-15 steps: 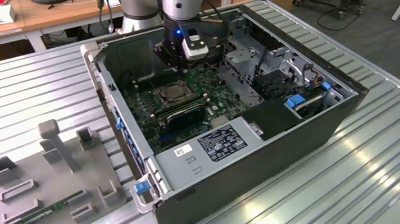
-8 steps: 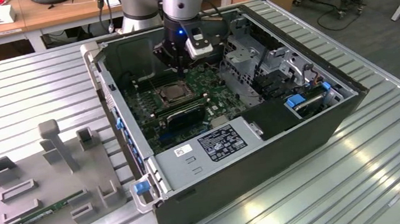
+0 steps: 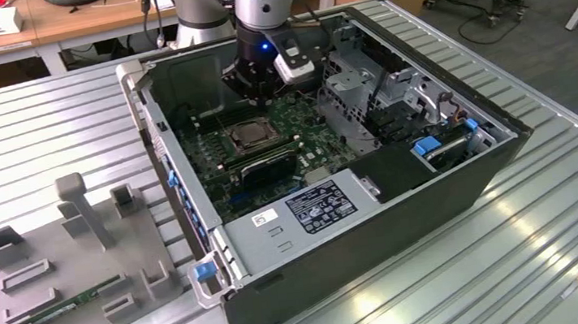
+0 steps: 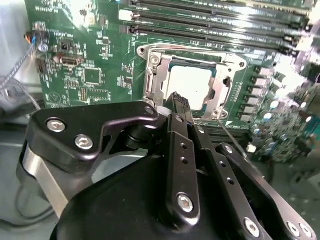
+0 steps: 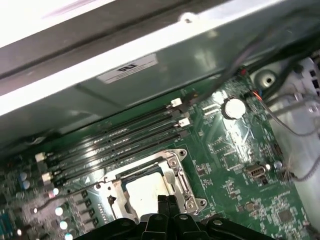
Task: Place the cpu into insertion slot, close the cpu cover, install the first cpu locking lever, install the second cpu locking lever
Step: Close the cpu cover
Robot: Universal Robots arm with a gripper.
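We saw a white printed label [image 3: 316,205] inside the computer case [image 3: 384,225], low in the exterior view's centre. The cpu [image 4: 192,85] lay in the insertion slot [image 3: 251,137] under the cpu cover [image 4: 223,92]; the gripper [image 4: 178,98] jaws were together just above.

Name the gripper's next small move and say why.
Probably press slightly down on the cpu cover: it lies lowered over the seated cpu, and the shut gripper is poised at its rim, contact unclear.
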